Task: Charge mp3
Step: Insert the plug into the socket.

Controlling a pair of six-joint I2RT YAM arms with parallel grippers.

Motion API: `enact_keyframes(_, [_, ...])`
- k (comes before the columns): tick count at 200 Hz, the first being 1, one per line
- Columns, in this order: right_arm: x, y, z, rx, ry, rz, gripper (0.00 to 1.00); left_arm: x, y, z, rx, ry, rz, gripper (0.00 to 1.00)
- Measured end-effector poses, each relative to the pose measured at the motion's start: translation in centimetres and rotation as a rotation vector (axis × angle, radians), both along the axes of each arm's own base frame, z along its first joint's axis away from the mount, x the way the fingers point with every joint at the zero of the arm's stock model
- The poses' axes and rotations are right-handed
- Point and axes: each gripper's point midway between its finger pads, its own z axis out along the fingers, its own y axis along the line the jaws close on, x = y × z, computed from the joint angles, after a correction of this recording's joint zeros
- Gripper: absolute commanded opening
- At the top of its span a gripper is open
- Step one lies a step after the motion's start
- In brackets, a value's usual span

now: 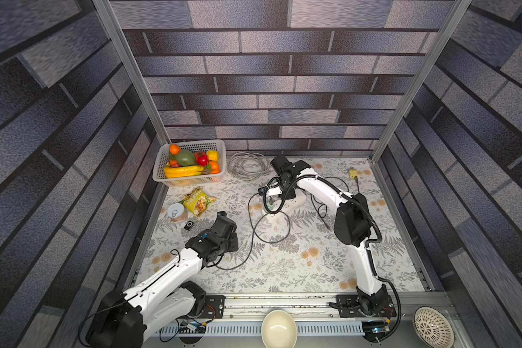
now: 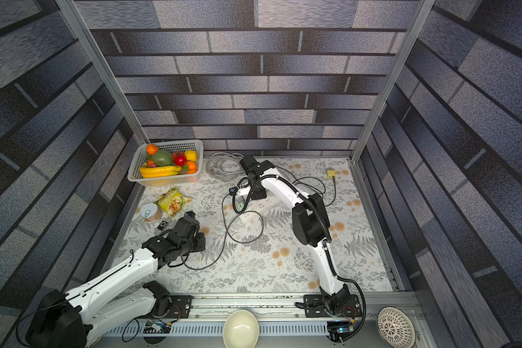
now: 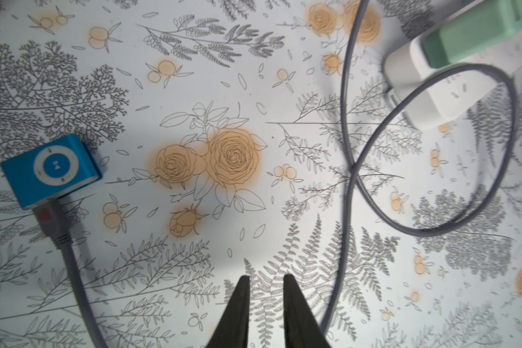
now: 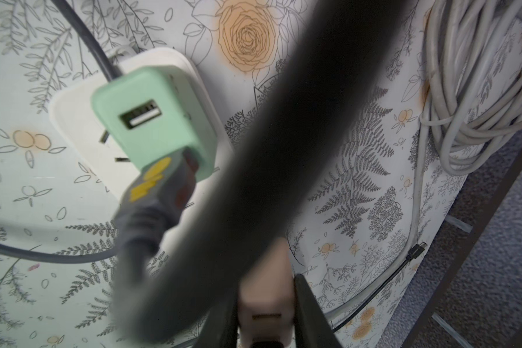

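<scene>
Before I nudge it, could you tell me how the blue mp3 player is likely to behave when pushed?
The mp3 player looks small and boxy: probably light, sliding rather than rolling. The grey cable plugged into it holds springy loops, so it may tug or swivel it.

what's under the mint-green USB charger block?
A white power strip: the mint-green USB charger block stands on it. The socket itself is covered by the charger's body.
</scene>
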Motion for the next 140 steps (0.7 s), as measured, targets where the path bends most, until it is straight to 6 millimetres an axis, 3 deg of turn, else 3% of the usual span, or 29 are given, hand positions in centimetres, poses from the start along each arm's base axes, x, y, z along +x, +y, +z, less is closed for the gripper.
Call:
enact_keyframes(29, [-0.1, 0.0, -0.8, -0.008, 0.001, 0.017, 0.0, 0.0, -0.3, 3.5, -0.081, -0.122, 0.003, 0.52])
enact_keyframes(84, [0.3, 0.2, -1.1, -0.007, -0.016, 0.045, 0.0, -0.8, 1.2, 8.7, -0.15, -0.289, 0.035, 0.57])
enact_keyframes(140, [0.6, -0.5, -0.9, 0.004, -0.026, 0.042, 0.0, -1.0, 1.9, 9.5, -0.129, -0.297, 0.042, 0.59])
